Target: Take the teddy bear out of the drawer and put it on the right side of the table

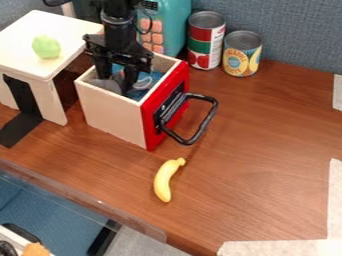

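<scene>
The black gripper [120, 80] hangs down into the open drawer [113, 116], which has pale wooden sides and a red front with a black handle. Its two fingers stand apart, around a grey plush thing [105, 85], probably the teddy bear, that lies low in the drawer against blue lining. The fingers partly cover it, and whether they touch it I cannot tell. To the right of the drawer stretches the brown wooden table [267, 145].
Left of the drawer is a white cabinet [27, 55] with a green object [46, 46] on top. Behind stand a teal toy [175, 25] and two cans [206, 40], [242, 53]. A yellow banana [167, 180] lies in front of the drawer.
</scene>
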Robot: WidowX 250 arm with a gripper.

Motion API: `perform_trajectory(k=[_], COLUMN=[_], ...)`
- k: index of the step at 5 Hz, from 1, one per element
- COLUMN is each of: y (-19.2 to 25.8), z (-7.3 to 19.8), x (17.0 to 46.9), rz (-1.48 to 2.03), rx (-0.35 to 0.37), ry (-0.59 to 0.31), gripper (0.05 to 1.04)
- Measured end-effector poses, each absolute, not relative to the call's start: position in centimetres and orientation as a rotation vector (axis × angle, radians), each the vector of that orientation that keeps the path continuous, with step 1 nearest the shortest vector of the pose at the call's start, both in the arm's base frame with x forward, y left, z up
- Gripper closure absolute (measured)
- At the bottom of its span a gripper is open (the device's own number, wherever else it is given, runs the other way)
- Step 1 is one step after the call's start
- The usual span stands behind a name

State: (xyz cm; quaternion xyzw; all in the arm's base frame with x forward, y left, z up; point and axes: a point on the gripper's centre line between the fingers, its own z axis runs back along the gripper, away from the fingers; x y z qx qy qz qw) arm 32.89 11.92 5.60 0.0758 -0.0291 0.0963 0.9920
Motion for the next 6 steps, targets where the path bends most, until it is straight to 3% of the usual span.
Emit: perform_trajectory(k=[1, 2, 3, 5, 6], y=[11.4, 9.3, 4.5, -5.2, -3.7], z=[6.2, 9.6, 13.6, 12.8, 12.5], x=[32.4, 32.0, 31.0, 29.2, 29.3], rz=[0.189, 0.178, 0.08, -0.136, -0.006], rx=[0.132, 0.089, -0.006, -0.041, -0.046], ry=[-0.066, -0.15, -0.262, -0.241, -0.237], gripper=[0.715, 0.907, 1.021, 1.017, 0.877])
